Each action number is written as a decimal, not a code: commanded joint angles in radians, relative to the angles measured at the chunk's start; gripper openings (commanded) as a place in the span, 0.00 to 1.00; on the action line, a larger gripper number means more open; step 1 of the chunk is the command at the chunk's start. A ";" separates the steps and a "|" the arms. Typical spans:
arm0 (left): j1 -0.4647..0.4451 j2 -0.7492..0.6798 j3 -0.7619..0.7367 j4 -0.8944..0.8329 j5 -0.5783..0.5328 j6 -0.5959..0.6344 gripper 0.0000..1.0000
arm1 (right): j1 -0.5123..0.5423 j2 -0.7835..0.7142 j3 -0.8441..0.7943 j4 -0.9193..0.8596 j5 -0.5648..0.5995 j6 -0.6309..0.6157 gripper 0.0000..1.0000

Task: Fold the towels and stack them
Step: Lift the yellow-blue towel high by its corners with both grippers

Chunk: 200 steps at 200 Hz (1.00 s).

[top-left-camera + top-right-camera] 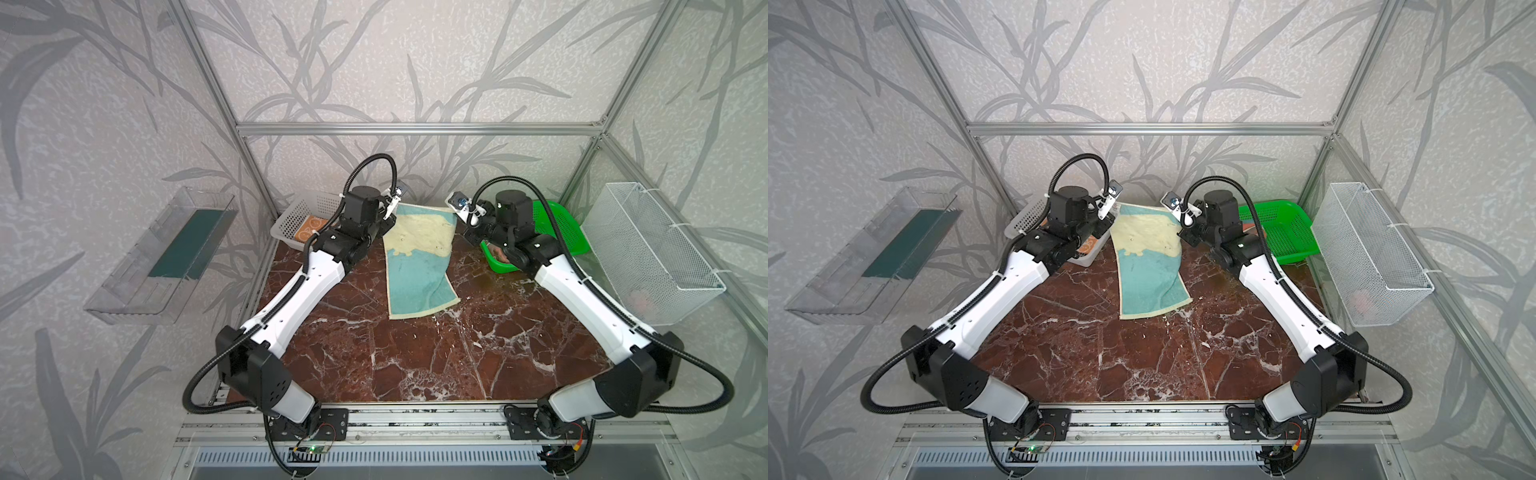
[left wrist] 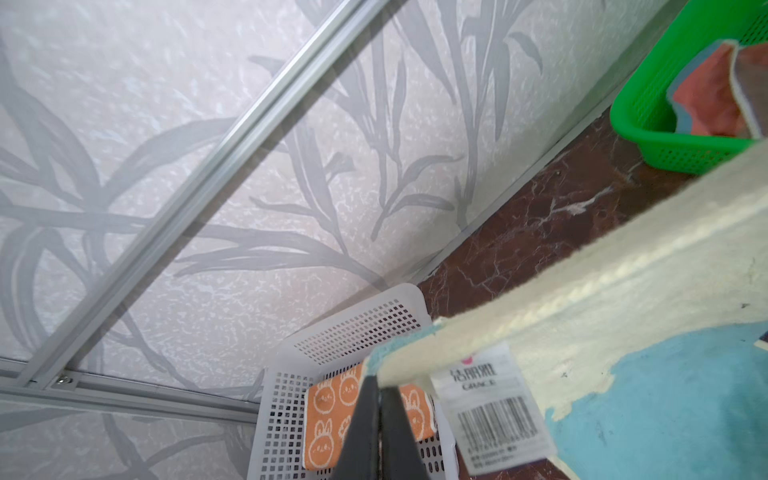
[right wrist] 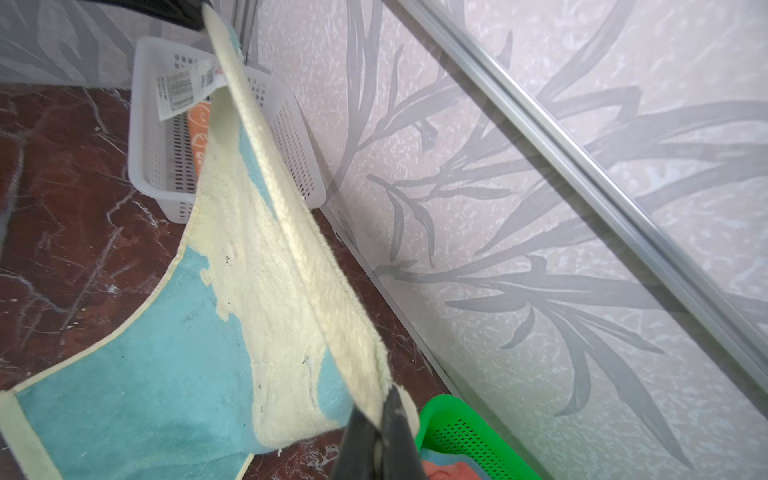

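A pale yellow and teal towel (image 1: 419, 266) (image 1: 1150, 270) hangs from its two far corners at the back of the table, and its near end lies on the marble. My left gripper (image 2: 379, 384) is shut on the corner next to the barcode label (image 2: 494, 407). My right gripper (image 3: 384, 399) is shut on the other far corner of the same towel (image 3: 232, 291). An orange bunny towel (image 1: 309, 228) (image 2: 328, 419) lies folded in the white basket (image 1: 291, 220). A salmon-pink towel (image 2: 702, 104) (image 3: 453, 471) sits in the green basket (image 1: 557, 228).
The dark red marble table (image 1: 415, 365) is ringed by aluminium rails and papered walls. A white wire basket (image 1: 648, 249) hangs on the right wall and a clear tray (image 1: 166, 253) on the left wall. The white basket stands at the back left and the green basket at the back right.
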<state>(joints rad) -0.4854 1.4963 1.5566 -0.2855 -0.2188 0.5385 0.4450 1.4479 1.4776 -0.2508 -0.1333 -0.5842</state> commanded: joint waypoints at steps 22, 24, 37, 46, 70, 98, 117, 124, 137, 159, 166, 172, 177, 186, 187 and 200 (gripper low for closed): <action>-0.070 -0.175 0.021 -0.078 -0.027 -0.026 0.00 | 0.031 -0.172 -0.007 -0.071 -0.072 0.016 0.00; -0.073 -0.184 0.022 -0.080 -0.028 -0.028 0.00 | 0.035 -0.178 -0.007 -0.076 -0.069 0.014 0.00; -0.098 -0.228 0.029 -0.099 -0.027 -0.034 0.00 | 0.057 -0.212 -0.004 -0.095 -0.045 0.008 0.00; -0.114 -0.260 0.032 -0.114 -0.024 -0.037 0.00 | 0.071 -0.234 0.002 -0.111 -0.032 0.004 0.00; -0.151 -0.340 0.042 -0.162 -0.009 -0.055 0.00 | 0.099 -0.285 0.027 -0.176 -0.029 0.010 0.00; -0.173 -0.444 0.030 -0.210 0.057 -0.108 0.00 | 0.151 -0.359 0.027 -0.224 -0.057 0.004 0.00; -0.178 -0.512 0.013 -0.234 0.130 -0.146 0.00 | 0.177 -0.404 0.026 -0.245 -0.086 0.021 0.00; -0.180 -0.533 0.010 -0.243 0.155 -0.158 0.00 | 0.181 -0.416 0.027 -0.248 -0.100 0.032 0.00; -0.179 -0.562 0.001 -0.250 0.180 -0.177 0.00 | 0.184 -0.438 0.027 -0.252 -0.124 0.052 0.00; -0.179 -0.579 -0.001 -0.268 0.185 -0.190 0.00 | 0.186 -0.456 0.036 -0.270 -0.154 0.077 0.00; -0.180 -0.578 -0.003 -0.275 0.180 -0.189 0.00 | 0.186 -0.458 0.039 -0.276 -0.160 0.085 0.00; -0.179 -0.576 -0.004 -0.279 0.177 -0.188 0.00 | 0.186 -0.460 0.039 -0.278 -0.167 0.089 0.00; -0.180 -0.571 -0.005 -0.280 0.176 -0.187 0.00 | 0.186 -0.462 0.039 -0.280 -0.171 0.093 0.00; -0.179 -0.563 -0.008 -0.284 0.177 -0.186 0.00 | 0.186 -0.459 0.039 -0.283 -0.176 0.097 0.00; -0.179 -0.562 -0.009 -0.285 0.177 -0.186 0.00 | 0.187 -0.459 0.039 -0.283 -0.176 0.098 0.00; -0.179 -0.545 -0.016 -0.280 0.176 -0.184 0.00 | 0.186 -0.451 0.036 -0.285 -0.172 0.097 0.00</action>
<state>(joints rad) -0.6785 0.9409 1.5532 -0.5629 0.0078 0.3710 0.6403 1.0042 1.4925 -0.4927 -0.3168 -0.5190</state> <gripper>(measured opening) 0.047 0.052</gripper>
